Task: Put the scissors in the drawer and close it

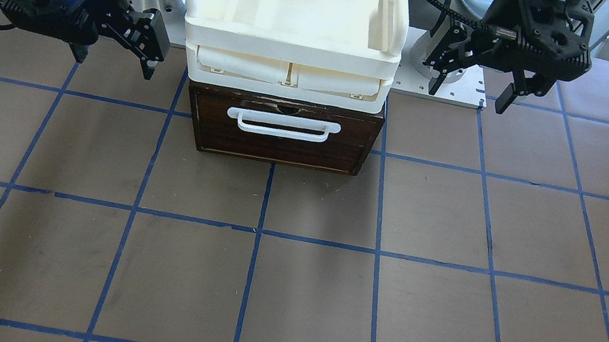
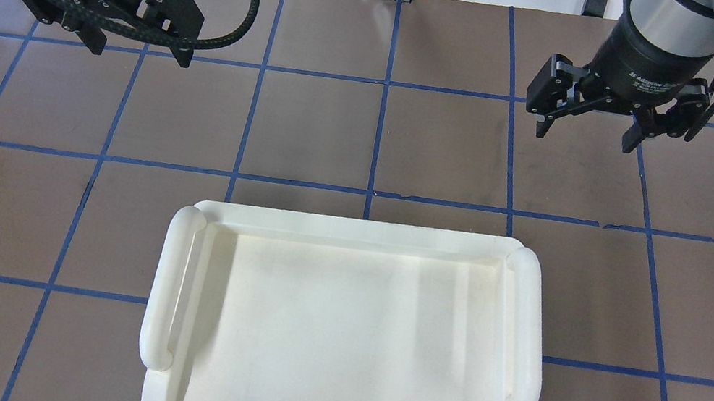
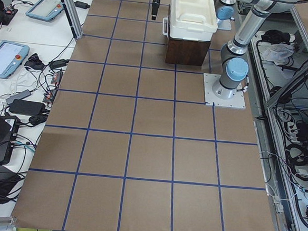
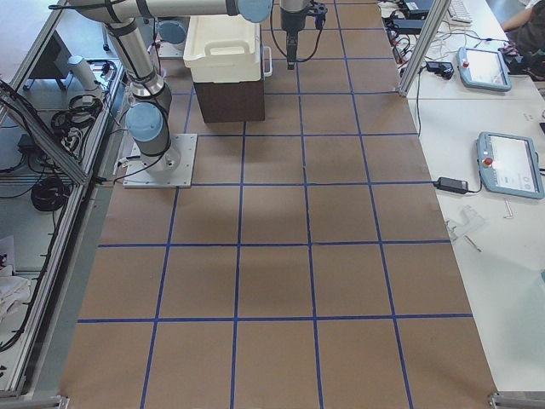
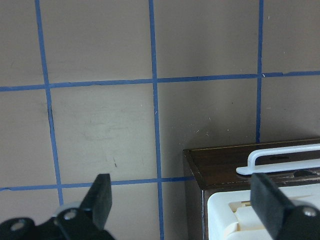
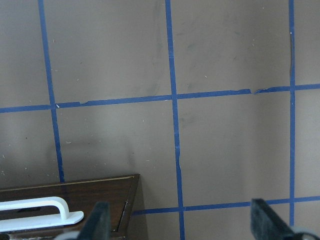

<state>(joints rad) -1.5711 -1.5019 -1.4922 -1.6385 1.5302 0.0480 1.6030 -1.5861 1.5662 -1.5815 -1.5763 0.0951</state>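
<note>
The drawer is shut, its dark brown front flush with the cabinet and its white bar handle facing away from me. The scissors are not in view in any frame. My left gripper is open and empty, hovering beside the cabinet; it also shows in the overhead view and its wrist view, which catches the drawer's corner. My right gripper is open and empty on the other side, seen overhead and in its wrist view above the drawer's other corner.
A cream-white plastic tray unit sits on top of the drawer cabinet and hides it from overhead. The brown table carries a blue tape grid. Benches with tablets and cables flank the table.
</note>
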